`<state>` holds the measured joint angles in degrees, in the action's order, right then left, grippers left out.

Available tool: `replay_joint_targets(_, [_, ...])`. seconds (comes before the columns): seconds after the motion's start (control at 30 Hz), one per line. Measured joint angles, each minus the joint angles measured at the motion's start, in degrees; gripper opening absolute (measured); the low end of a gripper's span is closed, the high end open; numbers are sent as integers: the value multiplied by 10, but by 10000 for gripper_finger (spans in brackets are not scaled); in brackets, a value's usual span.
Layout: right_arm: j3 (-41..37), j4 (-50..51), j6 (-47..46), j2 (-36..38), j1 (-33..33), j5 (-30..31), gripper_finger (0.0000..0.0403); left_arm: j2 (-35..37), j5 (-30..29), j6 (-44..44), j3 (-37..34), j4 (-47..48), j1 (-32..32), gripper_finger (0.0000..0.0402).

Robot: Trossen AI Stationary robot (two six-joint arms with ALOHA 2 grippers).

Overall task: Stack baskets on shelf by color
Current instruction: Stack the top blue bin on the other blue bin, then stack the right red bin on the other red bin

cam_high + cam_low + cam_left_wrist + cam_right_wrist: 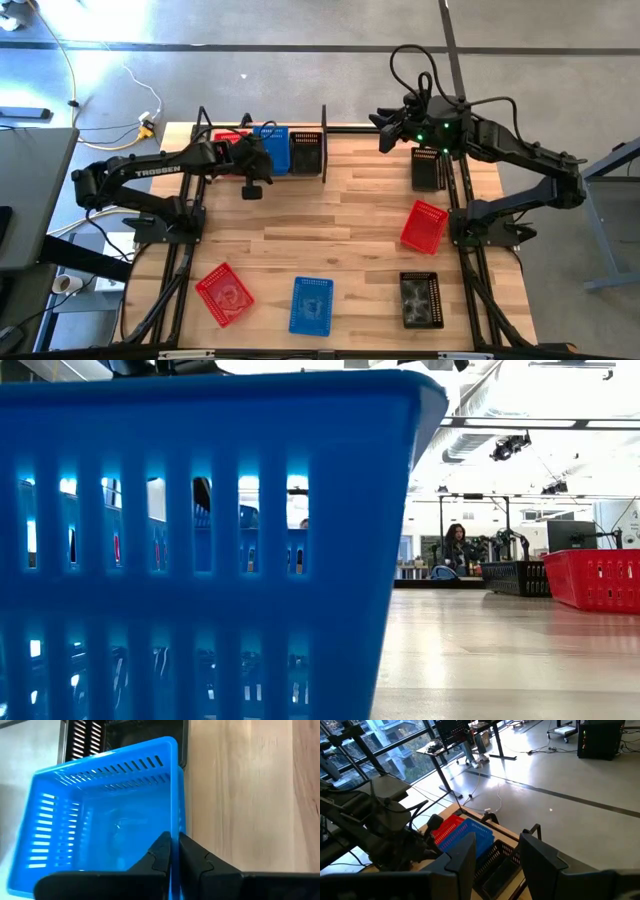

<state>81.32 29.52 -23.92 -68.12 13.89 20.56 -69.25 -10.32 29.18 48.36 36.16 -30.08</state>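
On the shelf (323, 140) at the table's far edge, a red basket (229, 137), a blue basket (273, 148) and a black basket (306, 152) stand side by side. My left gripper (264, 157) is at the blue basket (105, 820) and shut on it; a second blue rim (180, 775) shows just beneath it. My right gripper (500, 865) hovers open above the far right part of the table and touches nothing. Loose on the table lie two red baskets (423, 225) (224, 293), a blue one (311, 304) and two black ones (421, 299) (428, 168). My left gripper pinches the blue basket's side wall (173, 837) at its rim, with one finger (161, 854) inside the basket and the other (194, 856) outside. The fingers come from the left side, slanting down. The basket sits tilted over the second blue rim.
The shelf's upright divider stands right of the black basket, with bare board beyond it. The near blue basket (200, 540) fills most of the low view. A person (455, 546) sits far back in the room.
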Motion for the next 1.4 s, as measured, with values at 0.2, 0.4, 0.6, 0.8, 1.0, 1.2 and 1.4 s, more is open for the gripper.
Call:
replay_joint_targets(0.2, [0, 0, 0, 0, 0, 0, 134, 0, -6, 13, 0, 4, -16, 35])
replay_joint_targets(0.4, [0, 0, -6, 0, 0, 0, 134, 0, -7, 30, 0, 14, -19, 68])
replay_joint_targets(0.6, [0, 0, -7, 0, 0, 0, 134, 0, -7, 4, 0, 14, -19, 106])
replay_joint_targets(0.8, [0, 6, -17, 0, 0, -24, 134, 0, -8, -40, 32, 42, -19, 135])
replay_joint_targets(1.0, [0, 55, -54, 0, 0, -55, 134, 0, -5, -53, 78, 109, -18, 138])
replay_joint_targets(1.2, [0, 168, -120, -1, -15, -111, 134, 16, 54, -101, 95, 142, -16, 136])
replay_joint_targets(1.4, [0, 307, -242, -1, -61, -90, 134, 52, 97, -181, 95, 141, 11, 136])
